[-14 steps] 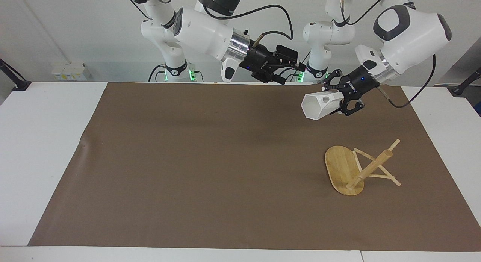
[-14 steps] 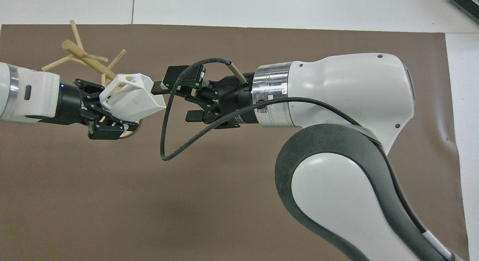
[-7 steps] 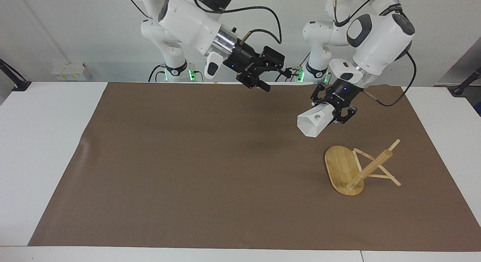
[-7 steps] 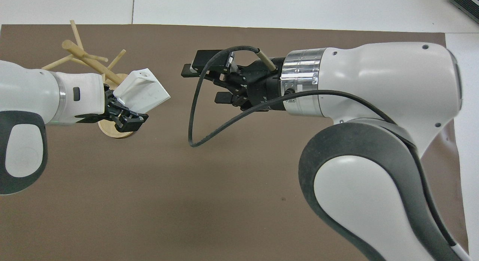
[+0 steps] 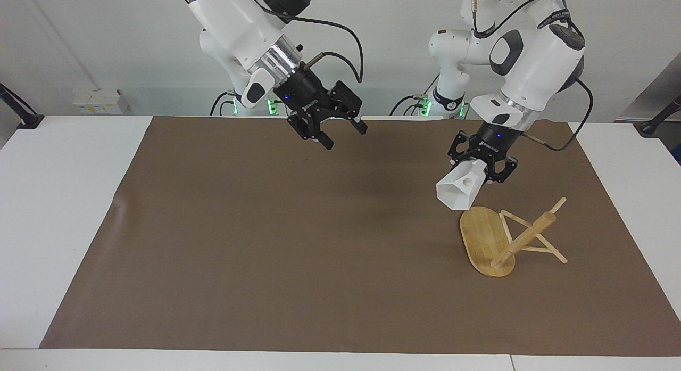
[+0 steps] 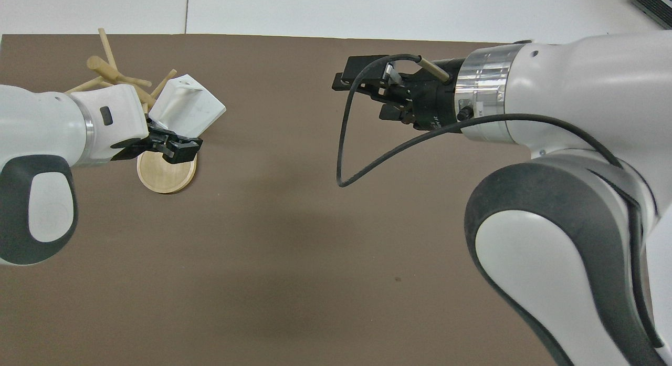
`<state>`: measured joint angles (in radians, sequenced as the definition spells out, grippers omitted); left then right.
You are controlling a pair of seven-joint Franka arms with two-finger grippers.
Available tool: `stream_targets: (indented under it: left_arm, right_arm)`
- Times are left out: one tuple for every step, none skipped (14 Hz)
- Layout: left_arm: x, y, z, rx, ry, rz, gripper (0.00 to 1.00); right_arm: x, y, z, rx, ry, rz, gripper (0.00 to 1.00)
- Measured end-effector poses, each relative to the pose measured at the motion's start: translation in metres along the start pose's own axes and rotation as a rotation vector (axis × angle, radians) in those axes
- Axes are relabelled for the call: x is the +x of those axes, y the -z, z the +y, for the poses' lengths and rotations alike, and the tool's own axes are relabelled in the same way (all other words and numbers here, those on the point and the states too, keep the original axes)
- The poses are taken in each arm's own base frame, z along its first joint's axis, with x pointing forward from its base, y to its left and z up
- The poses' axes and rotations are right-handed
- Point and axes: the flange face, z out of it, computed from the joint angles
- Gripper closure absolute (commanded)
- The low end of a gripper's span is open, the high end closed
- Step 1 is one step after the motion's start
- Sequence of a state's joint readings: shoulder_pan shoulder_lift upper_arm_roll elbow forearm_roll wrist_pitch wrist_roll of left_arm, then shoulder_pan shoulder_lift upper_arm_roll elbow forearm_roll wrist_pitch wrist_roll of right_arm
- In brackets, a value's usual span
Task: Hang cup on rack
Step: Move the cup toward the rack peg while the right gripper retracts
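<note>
Left gripper point(image 5: 482, 171) clamped on the cup point(image 5: 461, 190), held in the air over the rack's base.

Left arm bent down from its shoulder, wrist angled steeply toward the surface point(image 5: 64, 200), cup tilted with its mouth pointing down and outward, handle tab with round hole facing up. Rack point(image 5: 503, 238) standing upright on the brown mat point(image 5: 276, 243) at the left arm's end, post and pegs rising from its oval base. Right gripper point(image 5: 340, 134) raised over the mat near the robots, fingers spread wide, holding nothing, forearm sloping down from a high elbow.

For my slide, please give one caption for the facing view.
Left gripper holds the cup above the rack; right gripper waits open.
</note>
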<state>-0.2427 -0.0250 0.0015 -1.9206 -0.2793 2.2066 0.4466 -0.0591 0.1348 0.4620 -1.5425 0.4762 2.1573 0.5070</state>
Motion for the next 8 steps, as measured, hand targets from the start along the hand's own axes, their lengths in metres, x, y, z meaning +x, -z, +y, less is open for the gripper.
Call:
stream_targets:
  left_arm:
    - [0.0, -0.003, -0.003, 0.012, 0.025, 0.02, 1.0]
    - [-0.001, -0.007, -0.005, 0.019, 0.041, 0.029, 1.0]
    - [-0.003, -0.01, -0.008, 0.026, 0.054, 0.037, 1.0]
    - [-0.005, -0.013, -0.012, 0.037, 0.069, 0.053, 1.0]
    - [-0.007, -0.017, -0.014, 0.049, 0.09, 0.071, 1.0]
    - [-0.009, -0.021, -0.016, 0.059, 0.121, 0.088, 1.0]
    - [-0.011, -0.026, -0.017, 0.064, 0.155, 0.097, 1.0]
    - [-0.013, -0.029, -0.018, 0.066, 0.178, 0.101, 1.0]
  right_arm:
    - [0.006, 0.004, 0.011, -0.054, 0.032, 0.008, 0.0]
    - [0.013, 0.009, 0.023, -0.096, 0.073, 0.009, 0.0]
    - [0.021, 0.015, 0.036, -0.128, 0.122, 0.005, 0.0]
    - [0.03, 0.022, 0.05, -0.159, 0.175, -0.003, 0.0]
    - [0.038, 0.03, 0.065, -0.194, 0.227, -0.014, 0.0]
    - [0.045, 0.038, 0.081, -0.237, 0.283, -0.027, 0.0]
    - [0.052, 0.046, 0.097, -0.284, 0.336, -0.046, 0.0]
    - [0.057, 0.055, 0.113, -0.329, 0.379, -0.07, 0.0]
